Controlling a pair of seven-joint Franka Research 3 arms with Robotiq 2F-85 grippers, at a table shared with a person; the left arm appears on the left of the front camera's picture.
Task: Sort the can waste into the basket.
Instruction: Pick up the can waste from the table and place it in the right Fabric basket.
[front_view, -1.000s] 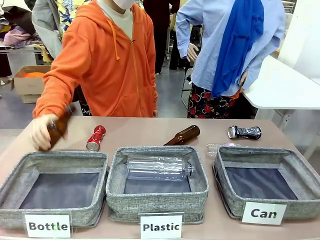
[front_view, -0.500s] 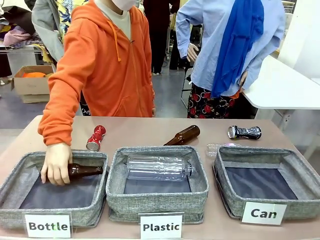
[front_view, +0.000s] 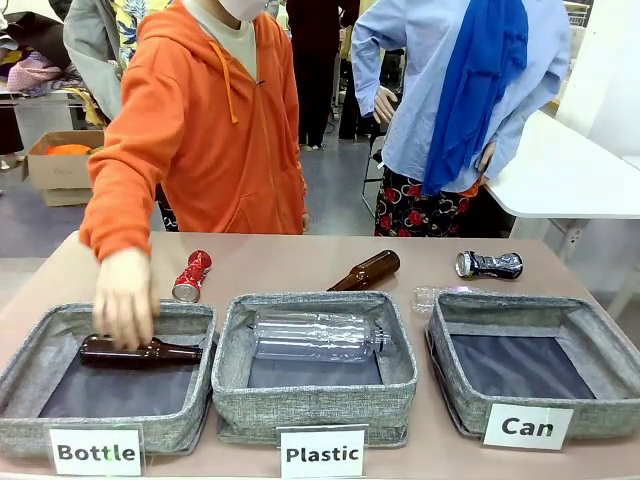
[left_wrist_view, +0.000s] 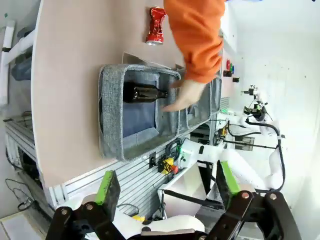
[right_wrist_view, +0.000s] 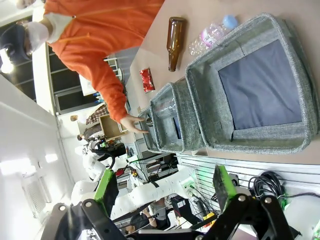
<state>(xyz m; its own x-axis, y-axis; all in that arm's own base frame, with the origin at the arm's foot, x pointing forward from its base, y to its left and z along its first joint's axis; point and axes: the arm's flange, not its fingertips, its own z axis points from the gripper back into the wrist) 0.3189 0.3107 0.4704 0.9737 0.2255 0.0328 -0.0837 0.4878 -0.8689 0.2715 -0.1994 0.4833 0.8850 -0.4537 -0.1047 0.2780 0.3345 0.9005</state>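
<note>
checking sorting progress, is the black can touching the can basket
Apart. Front view shows the black can lying beyond the Can basket's far rim, with bare tabletop between them.

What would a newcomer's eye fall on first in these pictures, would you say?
The orange sleeve reaching across, its hand over a brown bottle lying in the left basket marked Bottle. Then the clear plastic bottle in the middle basket. The red can and the black-and-silver can lie on the table behind, outside the basket marked Can at the right.
</note>
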